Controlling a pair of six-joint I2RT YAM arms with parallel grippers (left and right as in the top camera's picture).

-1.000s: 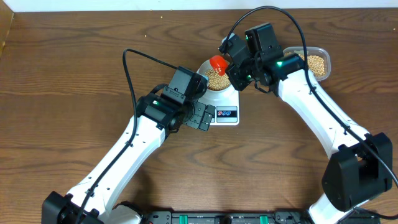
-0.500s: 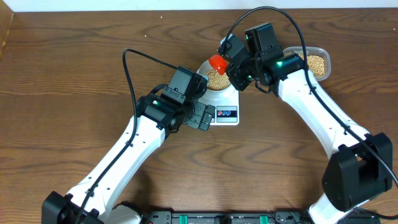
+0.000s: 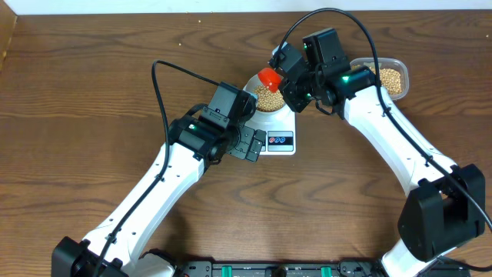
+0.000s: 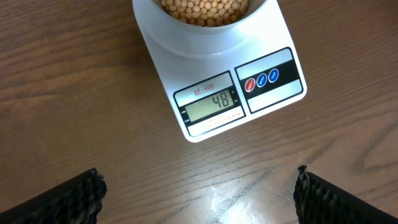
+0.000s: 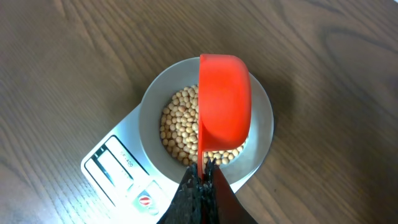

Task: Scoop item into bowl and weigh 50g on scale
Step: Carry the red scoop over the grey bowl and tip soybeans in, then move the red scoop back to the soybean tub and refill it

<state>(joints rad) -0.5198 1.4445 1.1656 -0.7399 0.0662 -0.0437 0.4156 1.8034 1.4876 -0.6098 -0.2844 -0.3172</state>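
The white scale (image 4: 217,74) (image 3: 278,131) (image 5: 118,171) carries the pale bowl (image 5: 155,118) (image 3: 265,108) (image 4: 205,37), which holds tan beans (image 5: 177,127) (image 4: 205,9). The scale's display reads 48. My right gripper (image 5: 202,171) (image 3: 286,77) is shut on the handle of a red scoop (image 5: 224,102) (image 3: 269,77), which is turned on its side above the bowl. My left gripper (image 4: 199,199) (image 3: 247,144) stands open over bare wood just in front of the scale, with nothing between its fingers (image 4: 68,199).
A clear plastic tub (image 3: 390,78) with more beans stands at the back right, behind the right arm. The table is dark wood (image 3: 92,85). Black cables arch over both arms.
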